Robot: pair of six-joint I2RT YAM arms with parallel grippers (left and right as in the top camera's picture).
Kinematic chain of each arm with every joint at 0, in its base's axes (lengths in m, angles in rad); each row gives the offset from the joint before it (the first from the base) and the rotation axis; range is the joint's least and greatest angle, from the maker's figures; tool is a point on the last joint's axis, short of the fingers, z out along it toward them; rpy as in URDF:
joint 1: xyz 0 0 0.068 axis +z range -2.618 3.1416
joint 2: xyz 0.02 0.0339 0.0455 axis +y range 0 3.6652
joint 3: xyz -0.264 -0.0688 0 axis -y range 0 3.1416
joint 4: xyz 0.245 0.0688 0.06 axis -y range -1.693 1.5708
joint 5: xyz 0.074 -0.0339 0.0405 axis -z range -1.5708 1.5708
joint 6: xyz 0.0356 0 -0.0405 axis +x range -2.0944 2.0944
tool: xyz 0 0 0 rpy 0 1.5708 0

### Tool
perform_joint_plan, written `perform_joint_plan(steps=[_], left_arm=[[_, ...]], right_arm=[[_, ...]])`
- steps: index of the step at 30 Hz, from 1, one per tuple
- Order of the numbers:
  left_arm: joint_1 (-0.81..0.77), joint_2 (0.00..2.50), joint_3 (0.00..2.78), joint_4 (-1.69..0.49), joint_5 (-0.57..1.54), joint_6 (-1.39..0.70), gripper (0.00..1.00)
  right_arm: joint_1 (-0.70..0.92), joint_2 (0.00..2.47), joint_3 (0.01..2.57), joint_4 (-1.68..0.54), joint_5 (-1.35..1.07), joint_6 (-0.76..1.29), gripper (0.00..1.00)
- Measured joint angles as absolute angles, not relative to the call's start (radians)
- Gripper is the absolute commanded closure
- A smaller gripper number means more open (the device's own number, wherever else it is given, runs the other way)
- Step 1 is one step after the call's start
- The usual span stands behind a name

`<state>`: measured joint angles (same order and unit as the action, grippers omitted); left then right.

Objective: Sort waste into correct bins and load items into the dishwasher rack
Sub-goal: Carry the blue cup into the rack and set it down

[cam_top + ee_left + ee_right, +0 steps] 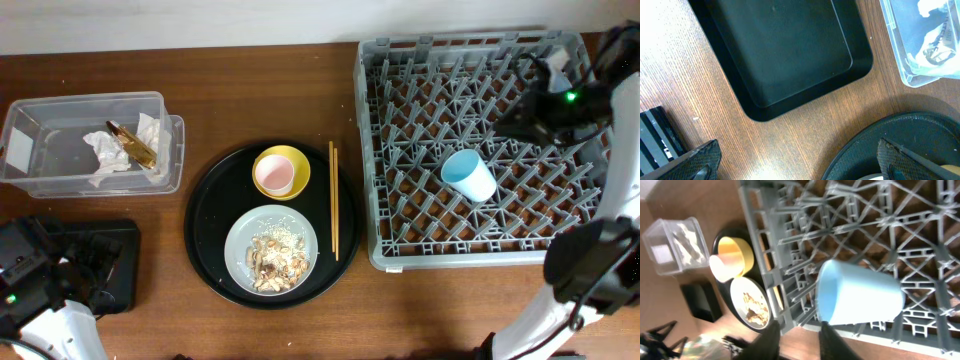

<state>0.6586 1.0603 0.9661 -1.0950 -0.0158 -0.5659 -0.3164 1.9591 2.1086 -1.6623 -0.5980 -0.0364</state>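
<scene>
The light blue cup [468,176] lies on its side in the grey dishwasher rack [400,60]; it also shows in the right wrist view [860,297]. My right gripper [520,115] hovers over the rack's far right, open and empty [800,340]. The yellow bowl [290,160] holds the pink cup [273,174]. The plate [240,240] carries food scraps [275,262]. The chopsticks [334,200] lie beside them. The clear box [60,150] holds napkins [105,150] and the gold wrapper [133,145]. My left gripper [75,262] is open and empty [797,165], high over the shallow black tray [790,50].
The bowl, plate and chopsticks sit on a round black tray [205,215], whose rim shows in the left wrist view [920,135]. Bare brown wood lies between the trays and the rack. The table runs on below the round tray.
</scene>
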Motion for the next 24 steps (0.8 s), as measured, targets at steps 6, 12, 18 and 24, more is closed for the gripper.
perform_joint_plan(steps=[6,12,18,24], left_arm=[[0.659,1.06,0.966,-1.096,-0.016,-0.566,0.01],[0.659,1.06,0.966,-1.095,-0.016,-0.566,0.01],[0.659,1.06,0.966,-1.096,-0.016,-0.566,0.01],[0.659,1.06,0.966,-1.096,-0.016,-0.566,0.01]], right_arm=[[0.154,1.868,2.112,-1.676,0.055,0.228,0.39],[0.337,1.91,2.003,-1.693,0.371,0.451,0.46],[0.226,1.924,1.977,-1.644,0.501,0.717,0.38],[0.104,1.925,1.839,-1.456,0.199,0.545,0.46]])
